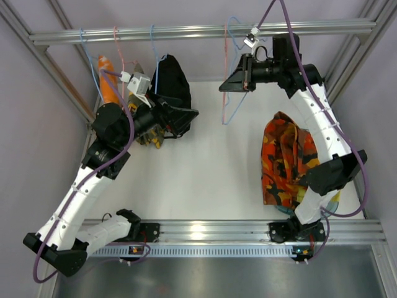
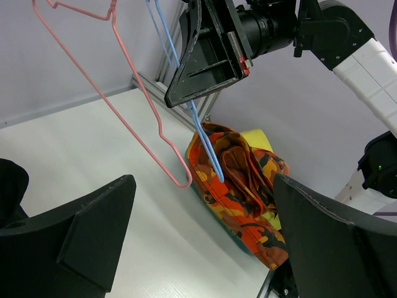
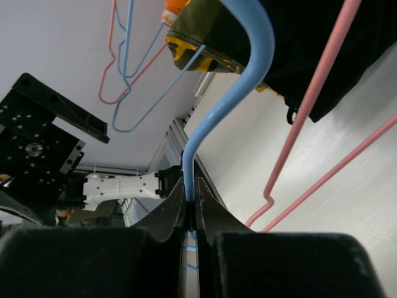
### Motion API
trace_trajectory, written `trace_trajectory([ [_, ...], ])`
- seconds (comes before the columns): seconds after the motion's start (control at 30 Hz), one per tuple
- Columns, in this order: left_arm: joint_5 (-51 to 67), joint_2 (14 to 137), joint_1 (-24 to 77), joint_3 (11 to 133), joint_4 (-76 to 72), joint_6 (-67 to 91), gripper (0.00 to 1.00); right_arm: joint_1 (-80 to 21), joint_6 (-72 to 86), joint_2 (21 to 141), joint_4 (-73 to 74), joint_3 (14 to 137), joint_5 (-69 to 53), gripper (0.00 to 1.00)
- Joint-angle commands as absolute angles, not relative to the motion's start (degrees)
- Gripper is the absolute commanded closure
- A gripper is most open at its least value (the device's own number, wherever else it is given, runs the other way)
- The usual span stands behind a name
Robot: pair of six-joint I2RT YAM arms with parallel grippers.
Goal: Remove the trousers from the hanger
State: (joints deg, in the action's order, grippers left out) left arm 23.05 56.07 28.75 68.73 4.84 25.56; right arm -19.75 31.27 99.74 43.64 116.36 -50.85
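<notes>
Black trousers (image 1: 172, 84) hang from a blue hanger (image 1: 154, 53) on the rail at the back left; they also show in the right wrist view (image 3: 310, 37). My left gripper (image 1: 185, 118) is open and empty just in front of them; its fingers (image 2: 93, 230) stand wide apart. My right gripper (image 1: 239, 77) is shut on the wire of an empty blue hanger (image 3: 248, 68), which hangs from the rail's right part (image 1: 236, 108). Orange camouflage trousers (image 1: 282, 155) lie in a heap on the table at the right (image 2: 248, 192).
An empty pink hanger (image 1: 225, 68) hangs beside the held blue one (image 2: 136, 93). An orange garment (image 1: 107, 87) and more hangers hang at the rail's left end. A yellow-olive garment (image 3: 198, 43) hangs to the left of the black trousers. Frame posts stand at both sides.
</notes>
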Motion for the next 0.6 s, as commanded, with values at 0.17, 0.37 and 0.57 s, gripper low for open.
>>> trace_trajectory([
  [0.17, 22.85, 54.49, 28.56, 67.85, 1.93, 25.40, 0.02, -19.51, 37.09, 99.23, 28.05, 117.15, -58.70, 1.00],
  [0.37, 22.76, 54.75, 28.56, 67.85, 1.93, 25.84, 0.02, -18.90, 36.30, 99.41, 30.76, 119.80, -55.20, 1.00],
  [0.57, 22.85, 55.11, 28.56, 68.11, 1.84, 26.19, 0.02, -16.97, 38.58, 100.37, 28.84, 116.02, -56.42, 1.00],
])
